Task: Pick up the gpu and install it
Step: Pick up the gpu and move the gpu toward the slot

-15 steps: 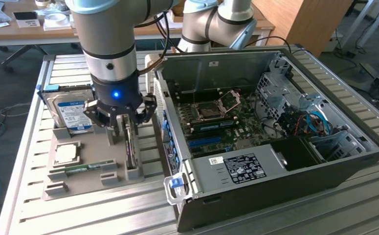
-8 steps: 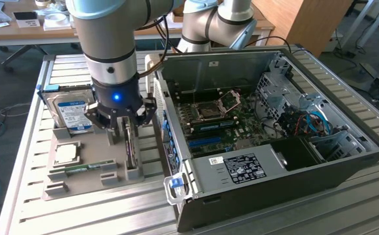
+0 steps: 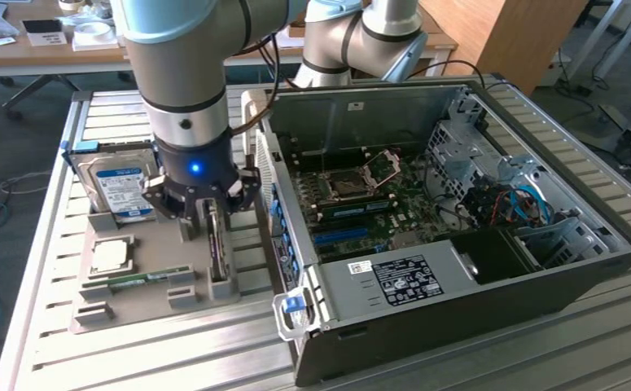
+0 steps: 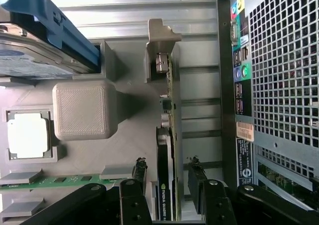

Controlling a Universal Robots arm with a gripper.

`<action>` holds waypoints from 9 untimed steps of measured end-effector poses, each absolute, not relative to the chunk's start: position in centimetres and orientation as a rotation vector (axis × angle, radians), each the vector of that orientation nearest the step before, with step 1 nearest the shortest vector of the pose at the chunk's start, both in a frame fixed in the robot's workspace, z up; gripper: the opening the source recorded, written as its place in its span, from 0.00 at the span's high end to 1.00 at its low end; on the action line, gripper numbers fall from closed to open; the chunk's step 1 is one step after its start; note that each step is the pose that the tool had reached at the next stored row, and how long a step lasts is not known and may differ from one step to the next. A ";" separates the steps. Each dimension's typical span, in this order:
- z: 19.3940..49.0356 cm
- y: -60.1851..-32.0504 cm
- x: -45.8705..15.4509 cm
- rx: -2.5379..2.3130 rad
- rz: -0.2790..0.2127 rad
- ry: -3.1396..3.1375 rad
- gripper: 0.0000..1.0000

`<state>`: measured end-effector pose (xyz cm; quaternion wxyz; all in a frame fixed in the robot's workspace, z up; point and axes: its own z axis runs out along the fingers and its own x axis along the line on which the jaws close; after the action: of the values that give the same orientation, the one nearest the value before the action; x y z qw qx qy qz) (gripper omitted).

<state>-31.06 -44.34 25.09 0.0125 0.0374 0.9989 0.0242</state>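
— Wrist view: how is the claw (image 4: 168, 171) found to stand?

— It is seen released, its fingers (image 4: 141, 174) spread on either side of the gpu (image 4: 164, 150), with a gap left on each side. Nothing is gripped.

— And where is the gpu kept?

— It is stood on edge directly between the fingers, slotted into the grey holder (image 4: 124, 135) that lies on the table (image 4: 199, 51). Its end away from the claw is lodged in an upright post (image 4: 160, 36). The computer case (image 4: 284, 60) is found just beside the claw on one side, and the hard drive (image 4: 30, 60) on the other, further off.

— What is judged to matter for the grasp in hand?

— The card should be centred between the fingers, so that both pads are met together and it is not pushed askew in its slots. The pads are best set on the dark body, not on the small parts along the board. Closure should be made gently, since a thin board is likely to flex.
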 end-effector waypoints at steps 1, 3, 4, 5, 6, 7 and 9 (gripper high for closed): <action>24.9 -44.3 -31.1 0.117 0.076 3.113 0.53; 24.6 -44.3 -31.1 0.117 0.076 3.113 0.53; 24.4 -44.3 -31.1 0.117 0.076 3.113 0.53; 24.4 -44.3 -31.1 0.117 0.075 3.114 0.53; 24.4 -44.3 -31.1 0.117 0.075 3.114 0.53; 24.4 -44.3 -31.1 0.117 0.075 3.114 0.53; 24.3 -44.3 -31.1 0.117 0.076 3.113 0.53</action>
<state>-31.12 -44.31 24.29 0.0126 0.0375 0.9989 0.0242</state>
